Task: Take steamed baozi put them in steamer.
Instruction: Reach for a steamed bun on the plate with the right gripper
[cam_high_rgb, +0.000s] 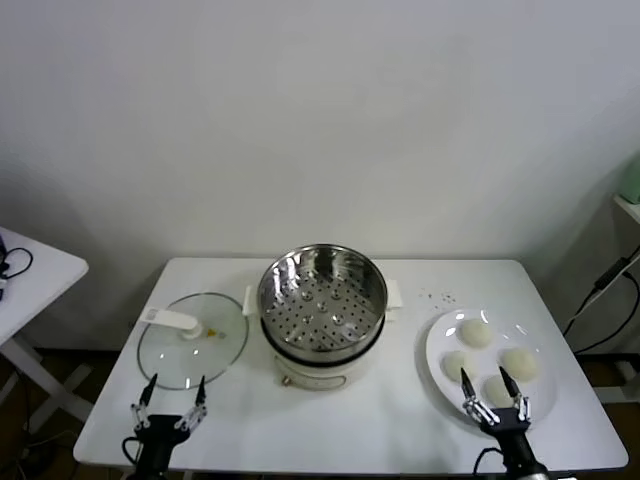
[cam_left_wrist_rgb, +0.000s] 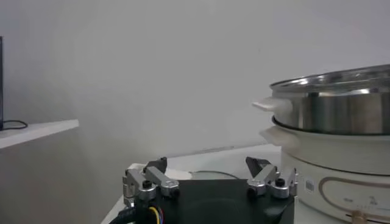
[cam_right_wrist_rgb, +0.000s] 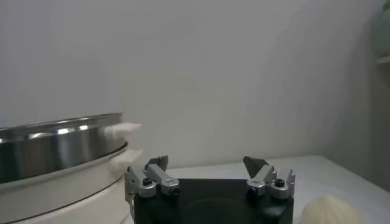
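Note:
Several cream-white baozi (cam_high_rgb: 474, 334) lie on a white plate (cam_high_rgb: 437, 345) at the right of the table. The steel steamer (cam_high_rgb: 322, 292) stands empty on its cream cooker base (cam_high_rgb: 318, 370) at the middle. My right gripper (cam_high_rgb: 494, 392) is open at the plate's near edge, over the nearest baozi (cam_high_rgb: 496, 387); one baozi (cam_right_wrist_rgb: 329, 210) shows in the right wrist view beside the gripper (cam_right_wrist_rgb: 206, 164). My left gripper (cam_high_rgb: 173, 393) is open near the table's front left, empty. The steamer also shows in the left wrist view (cam_left_wrist_rgb: 332, 106), beyond the left gripper (cam_left_wrist_rgb: 207, 164).
A glass lid (cam_high_rgb: 192, 338) with a white handle lies left of the cooker, just behind the left gripper. A second white table (cam_high_rgb: 30, 275) stands at the far left. Cables (cam_high_rgb: 600, 300) hang at the right edge.

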